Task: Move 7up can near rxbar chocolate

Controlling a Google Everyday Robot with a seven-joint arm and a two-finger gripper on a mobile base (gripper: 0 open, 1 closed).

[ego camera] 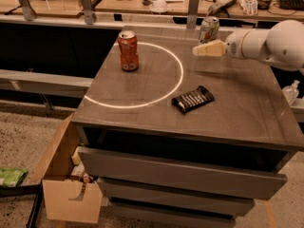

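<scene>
The 7up can (209,29), pale silver-white with green markings, stands upright at the far edge of the grey table (237,113). The rxbar chocolate (193,99), a flat black bar with light lettering, lies right of the table's middle. My gripper (202,49) comes in from the right on a white arm (270,44). Its cream-coloured tip hangs above the table just in front of the 7up can and partly covers the can's lower part.
An orange-red can (128,50) stands upright at the far left, inside a white circle line (137,103) marked on the tabletop. Drawers (180,175) sit below the front edge. An open cardboard box (66,184) stands on the floor at left. A cluttered bench lies behind.
</scene>
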